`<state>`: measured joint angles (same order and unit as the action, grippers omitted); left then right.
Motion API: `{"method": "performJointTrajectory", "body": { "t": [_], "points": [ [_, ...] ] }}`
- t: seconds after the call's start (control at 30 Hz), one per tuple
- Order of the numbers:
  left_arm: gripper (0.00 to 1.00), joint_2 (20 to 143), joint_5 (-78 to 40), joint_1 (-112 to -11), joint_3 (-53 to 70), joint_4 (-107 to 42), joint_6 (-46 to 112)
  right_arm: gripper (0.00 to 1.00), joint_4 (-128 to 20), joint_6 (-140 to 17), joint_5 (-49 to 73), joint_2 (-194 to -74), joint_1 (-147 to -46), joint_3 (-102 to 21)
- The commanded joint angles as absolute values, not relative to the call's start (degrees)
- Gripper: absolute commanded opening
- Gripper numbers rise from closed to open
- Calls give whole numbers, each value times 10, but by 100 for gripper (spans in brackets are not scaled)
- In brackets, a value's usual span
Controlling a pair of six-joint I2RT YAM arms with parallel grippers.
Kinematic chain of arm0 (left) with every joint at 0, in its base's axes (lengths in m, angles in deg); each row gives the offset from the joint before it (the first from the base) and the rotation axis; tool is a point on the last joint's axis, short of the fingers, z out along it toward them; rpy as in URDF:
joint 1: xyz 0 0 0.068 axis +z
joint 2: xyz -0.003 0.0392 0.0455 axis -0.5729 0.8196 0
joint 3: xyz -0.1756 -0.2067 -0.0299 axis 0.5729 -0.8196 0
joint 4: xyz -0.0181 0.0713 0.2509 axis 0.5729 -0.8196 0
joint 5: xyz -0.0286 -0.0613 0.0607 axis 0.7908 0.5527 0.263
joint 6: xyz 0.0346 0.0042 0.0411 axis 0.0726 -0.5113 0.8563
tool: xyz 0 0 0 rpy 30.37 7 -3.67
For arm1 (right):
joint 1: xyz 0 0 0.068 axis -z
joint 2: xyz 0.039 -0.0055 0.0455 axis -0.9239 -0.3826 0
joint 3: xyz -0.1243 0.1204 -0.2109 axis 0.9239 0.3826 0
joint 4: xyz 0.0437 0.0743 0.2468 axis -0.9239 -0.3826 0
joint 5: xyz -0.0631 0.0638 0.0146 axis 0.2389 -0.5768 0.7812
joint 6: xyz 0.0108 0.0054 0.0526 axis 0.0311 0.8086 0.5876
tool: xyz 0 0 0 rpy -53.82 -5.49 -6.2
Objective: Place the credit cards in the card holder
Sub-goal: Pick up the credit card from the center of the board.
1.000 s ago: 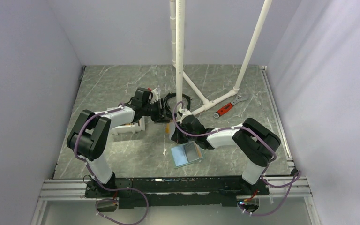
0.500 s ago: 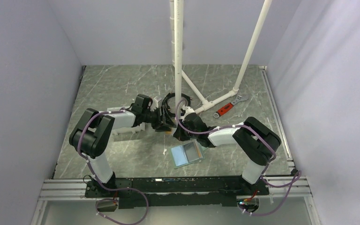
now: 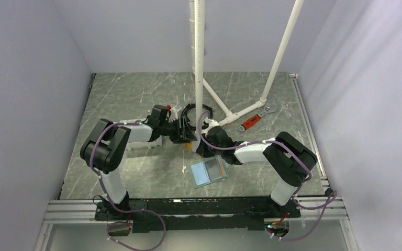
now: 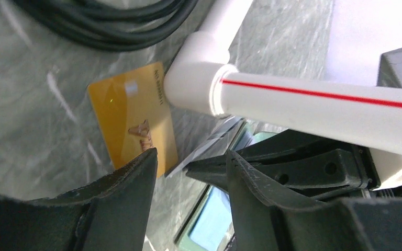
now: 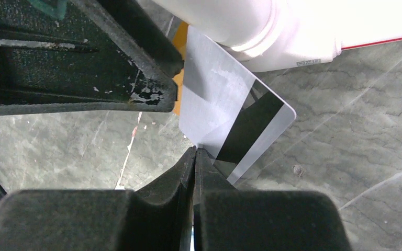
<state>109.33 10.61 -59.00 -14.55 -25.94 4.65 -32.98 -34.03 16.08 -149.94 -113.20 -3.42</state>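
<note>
Silver card point(image 5: 225, 120) in right gripper's point(image 5: 194, 157) pinch, long axis diagonal (left gripper's point(image 4: 191, 170) fingers apart over gold card point(image 4: 133, 123))

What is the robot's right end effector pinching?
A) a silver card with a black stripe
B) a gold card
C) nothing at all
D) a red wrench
A: in the right wrist view, the right end effector is shut on the edge of the silver card, which has a black stripe across it. The gold card is not in its grip.
</note>
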Motion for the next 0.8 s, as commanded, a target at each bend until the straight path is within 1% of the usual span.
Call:
{"method": "performJointTrajectory", "body": {
  "t": [0.0,0.07,0.2,0.33,0.47,0.53,0.6,0.67,0.77],
  "points": [
    [56,1120,175,-589,-145,-132,73,4,-355,-358,179,-1512,-1125,-29],
    [56,1140,189,-589,-139,-123,75,4,-353,-358,175,-1513,-1124,-30],
    [49,1156,209,-589,-144,-94,61,4,-350,-358,173,-1510,-1124,-28],
    [30,1154,228,-589,-168,-35,20,4,-350,-356,170,-1500,-1124,-25],
    [17,1130,233,-589,-196,2,-7,5,-378,-353,164,-1457,-1124,-16],
    [11,1111,238,-589,-202,-5,-8,12,-421,-356,167,-1416,-1124,-16],
    [7,1088,238,-589,-209,-16,-5,21,-460,-364,171,-1378,-1124,-17],
    [6,1059,237,-589,-216,-36,-2,30,-499,-373,167,-1339,-1123,-19],
    [5,1013,233,-589,-238,-35,-18,49,-530,-377,143,-1281,-1120,-10]
  ]
}}
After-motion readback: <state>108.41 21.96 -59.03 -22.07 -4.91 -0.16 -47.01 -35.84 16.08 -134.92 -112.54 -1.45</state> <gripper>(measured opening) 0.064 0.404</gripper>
